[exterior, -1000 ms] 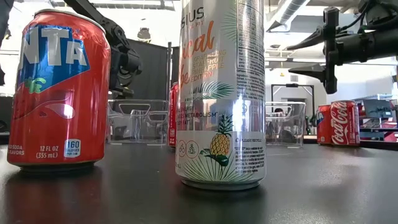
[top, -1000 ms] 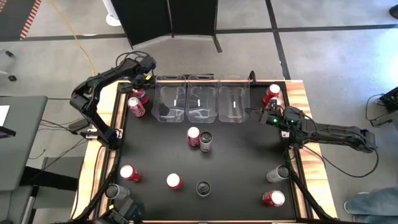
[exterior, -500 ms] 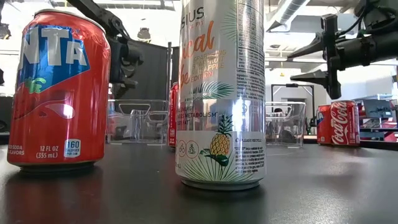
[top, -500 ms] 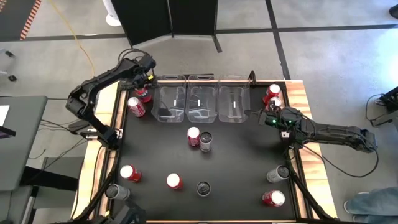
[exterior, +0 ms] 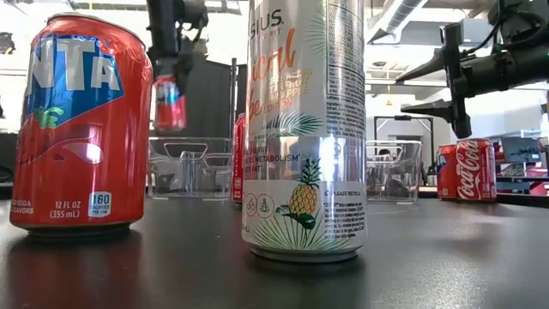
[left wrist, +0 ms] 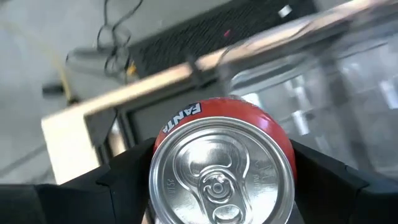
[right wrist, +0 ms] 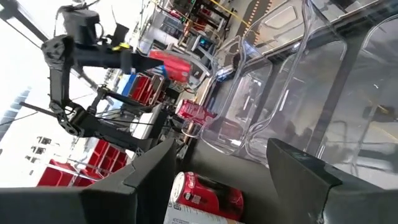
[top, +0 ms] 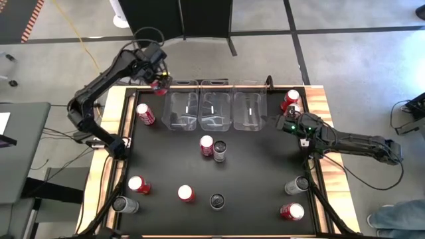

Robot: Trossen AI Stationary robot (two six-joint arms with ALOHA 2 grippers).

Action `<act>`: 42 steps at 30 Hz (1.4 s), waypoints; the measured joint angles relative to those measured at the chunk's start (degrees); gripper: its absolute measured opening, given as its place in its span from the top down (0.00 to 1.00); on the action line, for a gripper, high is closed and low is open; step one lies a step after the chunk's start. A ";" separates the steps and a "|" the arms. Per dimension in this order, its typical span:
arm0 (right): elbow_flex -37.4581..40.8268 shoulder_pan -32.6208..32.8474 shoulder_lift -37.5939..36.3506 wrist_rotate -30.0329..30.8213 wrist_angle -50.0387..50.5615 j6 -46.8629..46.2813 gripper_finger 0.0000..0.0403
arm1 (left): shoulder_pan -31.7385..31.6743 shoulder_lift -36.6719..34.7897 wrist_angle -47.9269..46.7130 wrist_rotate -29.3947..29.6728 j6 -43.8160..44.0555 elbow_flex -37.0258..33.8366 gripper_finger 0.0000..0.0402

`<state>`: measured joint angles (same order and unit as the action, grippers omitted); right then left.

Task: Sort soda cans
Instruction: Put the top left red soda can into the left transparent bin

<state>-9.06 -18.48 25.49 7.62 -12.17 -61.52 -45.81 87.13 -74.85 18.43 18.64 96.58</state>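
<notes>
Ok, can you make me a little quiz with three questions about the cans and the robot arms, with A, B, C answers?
1. Where is the red can that the left gripper holds?
A. Lifted up beside the left bin
B. Lying on the floor
C. Inside the right bin

2. How many clear bins stand in the row?
A. One
B. Three
C. Six

3. What is the right gripper doing?
A. Squeezing a silver can
B. Holding a bin
C. Open, holding nothing

Answers:
1. A: the low view shows the can hanging in the air, well above the table.
2. B: the high view shows three side by side.
3. C: its fingers stand apart with nothing between them.
</notes>
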 joint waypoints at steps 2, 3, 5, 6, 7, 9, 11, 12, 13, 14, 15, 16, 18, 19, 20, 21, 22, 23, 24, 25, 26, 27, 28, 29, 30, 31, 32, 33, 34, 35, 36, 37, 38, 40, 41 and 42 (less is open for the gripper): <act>0.00 0.07 -0.01 0.00 -0.25 -0.05 0.34 | 1.40 0.38 -0.28 -0.06 -1.00 2.67 0.24; 0.00 0.07 -0.01 0.00 -0.34 -0.09 0.34 | 2.12 0.65 -0.30 -0.06 -1.03 3.81 0.24; 0.00 0.07 0.01 0.00 -0.32 -0.86 0.34 | 3.24 1.26 -0.21 -0.04 -1.00 5.28 0.24; 0.00 0.08 -0.01 -0.02 -0.32 -1.23 0.34 | 3.59 1.76 -0.28 -0.02 -1.01 5.76 0.24; 0.00 0.15 -0.01 -0.01 -0.32 -1.49 0.34 | 4.13 2.34 -0.41 -0.02 -1.01 6.14 0.24; 0.00 0.57 -0.01 -0.01 -0.31 -1.53 0.34 | 5.19 3.75 -0.37 0.05 -0.84 6.58 0.24; 0.00 1.18 -0.01 0.00 -0.32 -1.55 0.34 | 6.15 5.29 -0.22 0.09 -0.81 6.69 0.24; 0.00 1.50 -0.01 0.00 -0.32 -1.55 0.34 | 6.61 6.12 -0.14 0.06 -0.85 6.69 0.24; 0.00 1.85 0.00 0.02 -0.32 -1.68 0.34 | 7.17 7.11 0.06 0.05 -0.86 6.69 0.24; 0.02 2.21 0.01 0.02 -0.30 -1.91 0.34 | 7.65 8.01 0.58 0.05 -0.86 6.69 0.24; 0.00 2.52 -0.01 0.04 -0.30 -2.13 0.34 | 8.03 8.83 1.36 0.02 -0.92 6.68 0.24; 0.00 2.89 -0.01 0.06 -0.30 -2.16 0.34 | 8.38 9.56 2.14 -0.01 -1.29 6.67 0.24; 0.01 3.74 0.01 0.15 -0.29 -2.16 0.34 | 9.09 10.90 3.29 -0.02 -2.47 6.69 0.24; 0.00 4.20 0.01 0.33 -0.27 -2.16 0.34 | 9.32 11.58 3.48 -0.09 -2.96 6.69 0.24; 0.00 4.69 0.01 0.90 -0.27 -2.16 0.34 | 9.51 12.39 3.52 -0.13 -3.52 6.69 0.24; 0.00 5.32 0.01 1.46 -0.27 -2.16 0.34 | 9.70 13.32 3.51 -0.11 -4.28 6.69 0.24; 0.00 5.86 0.01 2.08 -0.25 -2.14 0.34 | 9.75 14.23 3.48 -0.11 -5.09 6.69 0.24; 0.00 6.46 0.01 2.84 -0.24 -2.14 0.34 | 9.75 15.17 3.49 -0.07 -5.70 6.69 0.24; 0.00 7.08 0.01 3.40 -0.23 -2.12 0.34 | 9.75 16.09 3.51 0.11 -6.05 6.69 0.24; 0.00 7.65 0.01 4.02 -0.21 -2.13 0.34 | 9.75 17.01 3.66 0.34 -6.36 6.69 0.24; 0.00 8.22 0.01 4.65 -0.10 -2.12 0.34 | 9.46 17.94 4.03 0.73 -6.88 6.69 0.24; 0.00 8.81 0.01 5.28 -0.03 -2.11 0.34 | 9.01 18.83 4.65 0.97 -7.39 6.69 0.24; 0.00 9.31 0.02 5.91 0.03 -2.11 0.34 | 8.54 19.92 5.48 1.15 -7.53 6.69 0.24; 0.00 9.82 0.01 6.40 0.18 -2.12 0.34 | 7.96 21.10 6.42 1.25 -7.47 6.69 0.24; 0.00 10.21 0.01 6.82 0.40 -2.12 0.34 | 7.29 22.09 7.08 1.29 -7.39 6.69 0.24; 0.00 10.58 0.03 7.32 0.55 -2.12 0.34 | 6.58 22.96 7.47 1.29 -7.28 6.68 0.24; 0.02 11.05 0.03 7.42 0.69 -2.12 0.34 | 5.97 23.78 7.70 1.31 -7.11 6.66 0.24; 0.00 11.45 0.01 7.54 0.89 -2.10 0.34 | 5.31 24.50 7.74 1.34 -6.47 6.66 0.24; 0.00 11.82 0.01 7.54 1.17 -2.11 0.34 | 4.62 24.93 7.76 1.34 -5.85 6.65 0.24; 0.00 12.20 0.01 7.54 1.54 -2.12 0.34 | 4.01 25.25 8.17 1.31 -5.59 6.38 0.24; 0.00 12.63 0.04 7.55 1.84 -2.12 0.34 | 3.54 25.42 8.69 1.31 -5.50 6.10 0.24; 0.01 13.04 0.07 7.62 1.91 -2.10 0.34 | 3.04 25.45 9.43 1.33 -5.44 5.78 0.24; 0.00 13.46 0.07 7.81 1.95 -2.10 0.34 | 2.68 25.45 10.08 1.33 -5.37 5.55 0.24; 0.00 14.31 0.07 8.96 2.13 -1.95 0.34 | 2.24 25.45 11.20 1.21 -5.34 5.40 0.24; 0.00 14.70 0.07 9.53 2.45 -1.65 0.34 | 2.17 25.45 11.56 1.12 -5.34 5.37 0.24; 0.00 14.95 0.07 9.98 2.90 -1.33 0.34 | 2.18 25.45 11.93 1.12 -5.35 5.35 0.24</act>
<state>-9.06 -3.53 25.56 17.60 -9.27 -62.85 -43.63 112.57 -62.93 19.55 13.29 101.93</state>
